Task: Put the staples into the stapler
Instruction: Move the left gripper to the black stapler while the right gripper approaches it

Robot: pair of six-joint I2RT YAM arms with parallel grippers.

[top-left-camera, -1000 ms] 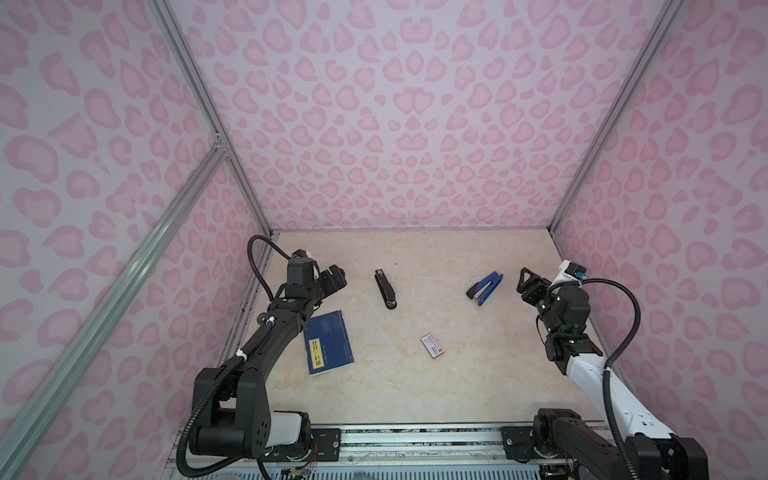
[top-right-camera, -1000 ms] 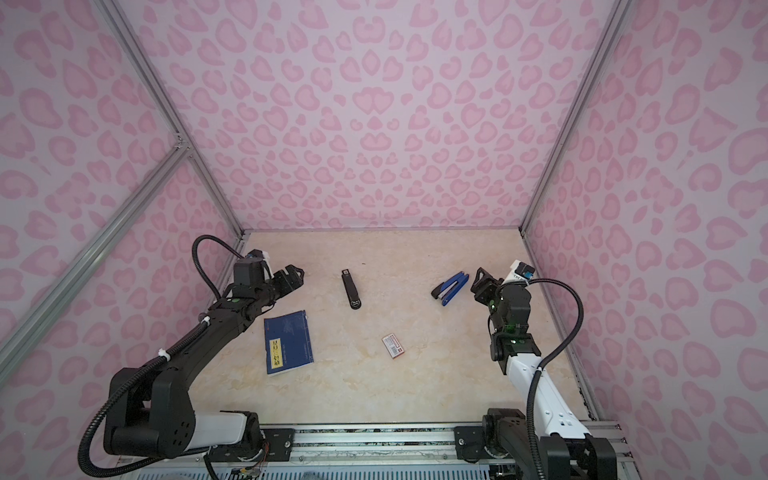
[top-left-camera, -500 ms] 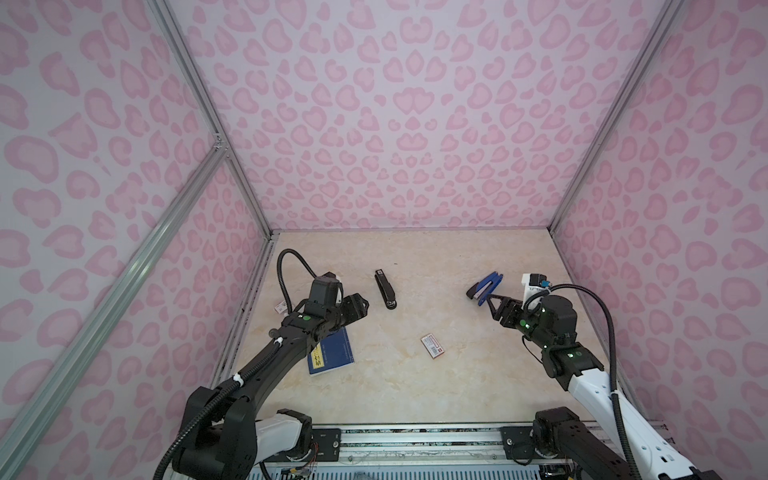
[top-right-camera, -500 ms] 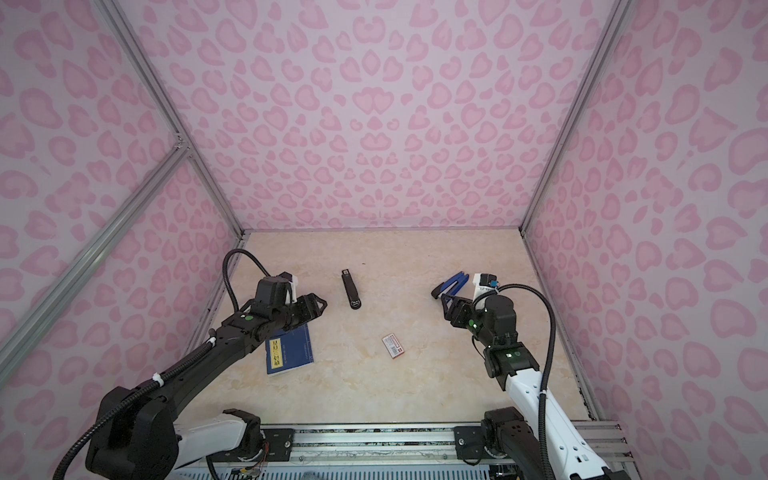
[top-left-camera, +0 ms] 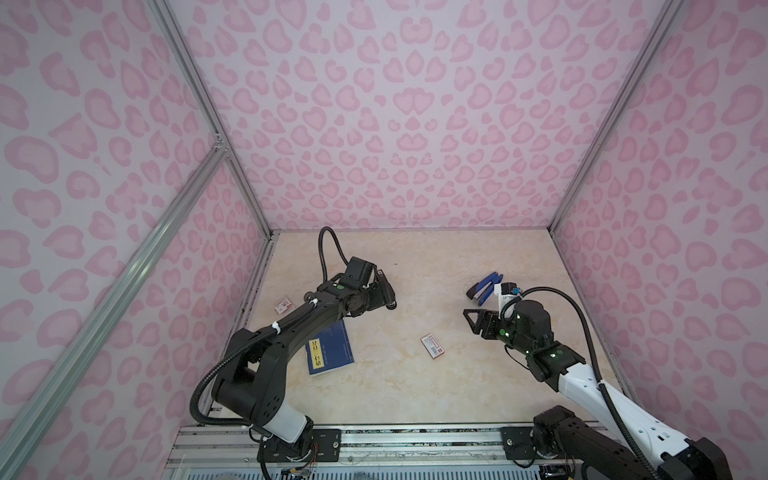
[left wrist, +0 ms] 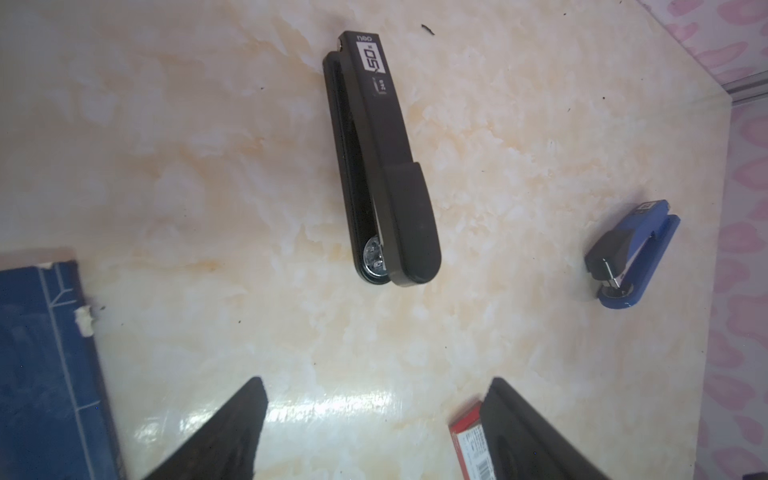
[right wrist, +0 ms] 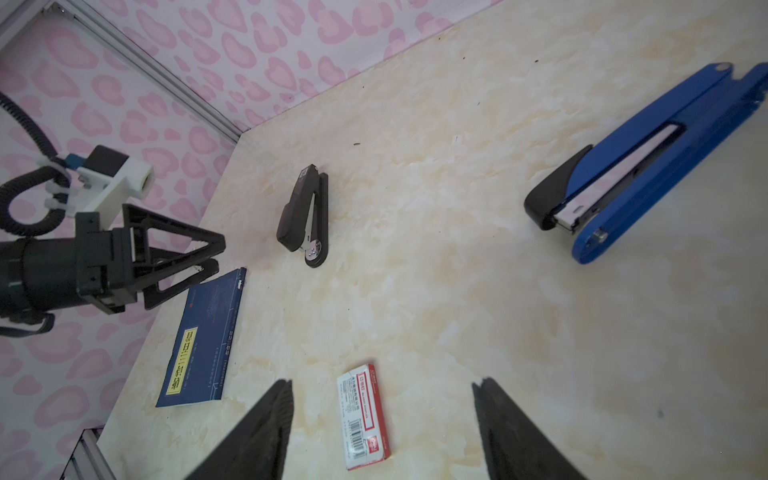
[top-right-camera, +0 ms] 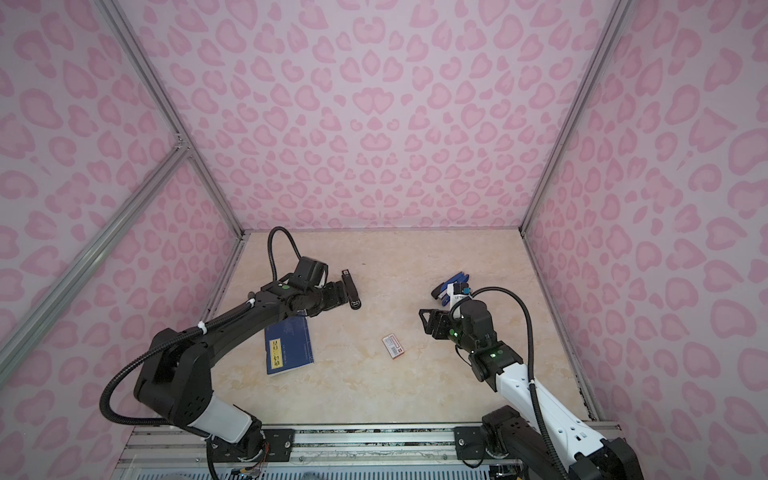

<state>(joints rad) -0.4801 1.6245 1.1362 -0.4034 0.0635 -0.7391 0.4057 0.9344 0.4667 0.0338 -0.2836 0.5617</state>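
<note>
So far nothing is loaded. The left hand [left wrist: 376, 382] hangs spread and empty just short of the black stapler [left wrist: 382, 166], which lies shut on its side on the worktop [left wrist: 187, 166]. The right hand [right wrist: 382, 382] is likewise spread and empty, still short of a white-and-red box [right wrist: 363, 415] and well above the worktop. Farther out lies the blue stapler [right wrist: 648, 166], also closed and on its side, well apart from the black one. A notebook [right wrist: 203, 336] lies by the left arm, and a second box [top-left-camera: 282, 306] sits near the left wall. No loose staples show anywhere; likely they sit inside a box. All steps are left to do: fetching a strip, opening a stapler, seating the strip, closing up.
</note>
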